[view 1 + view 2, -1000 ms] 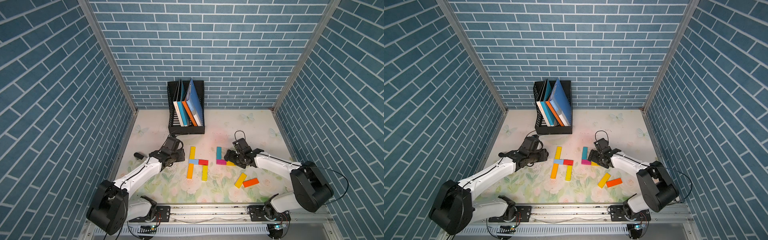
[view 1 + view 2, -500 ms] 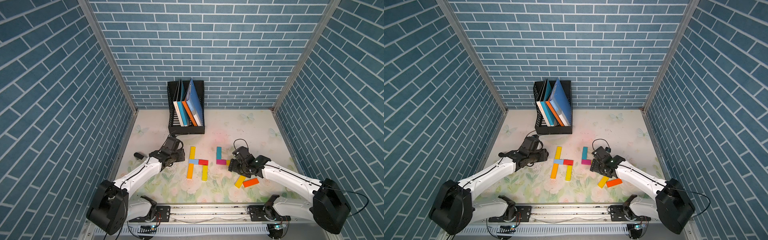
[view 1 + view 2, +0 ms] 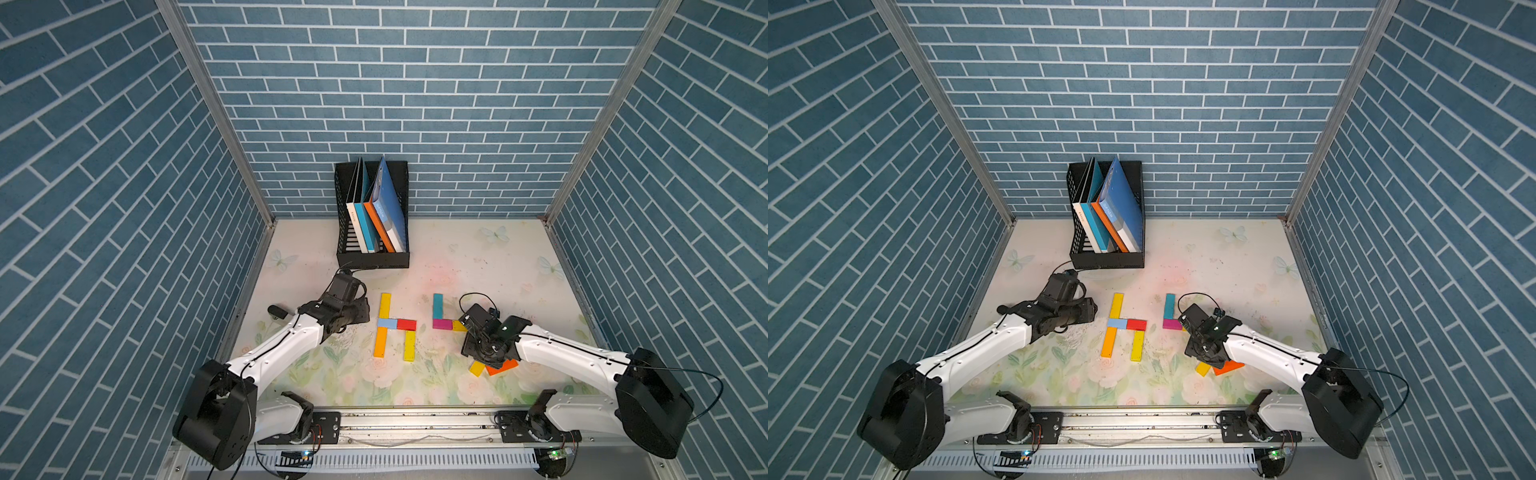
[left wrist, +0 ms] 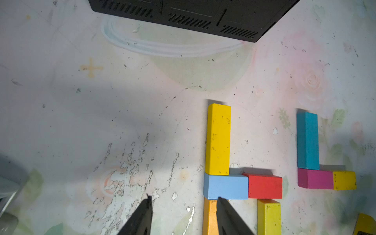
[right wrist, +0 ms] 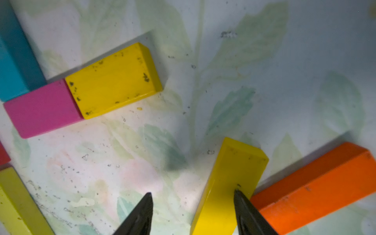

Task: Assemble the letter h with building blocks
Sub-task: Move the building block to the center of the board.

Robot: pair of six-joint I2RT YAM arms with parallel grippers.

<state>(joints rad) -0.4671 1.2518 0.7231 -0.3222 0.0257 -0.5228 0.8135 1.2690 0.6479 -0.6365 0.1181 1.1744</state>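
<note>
Since one letter h (image 3: 397,324) already lies flat on the tabletop (image 3: 498,266), stem pointing at the back wall (image 3: 415,104), the teal-magenta-yellow corner (image 3: 441,324) beside it looks like a second start. Right hand (image 5: 192,192), half open and empty, straddles an edge of the slanted loose yellow block (image 5: 238,162); left hand (image 4: 184,197) hovers part-open, empty.

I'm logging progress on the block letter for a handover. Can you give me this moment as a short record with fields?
letter h: five blocks laid flat, reads as an h
second group: teal block, magenta block and short yellow block, touching in an L
loose: long yellow block and orange block, close together
left hand: open, empty, beside the h's stem
right hand: open, over the long yellow block, no grip visible
background: black rack holding books
</note>
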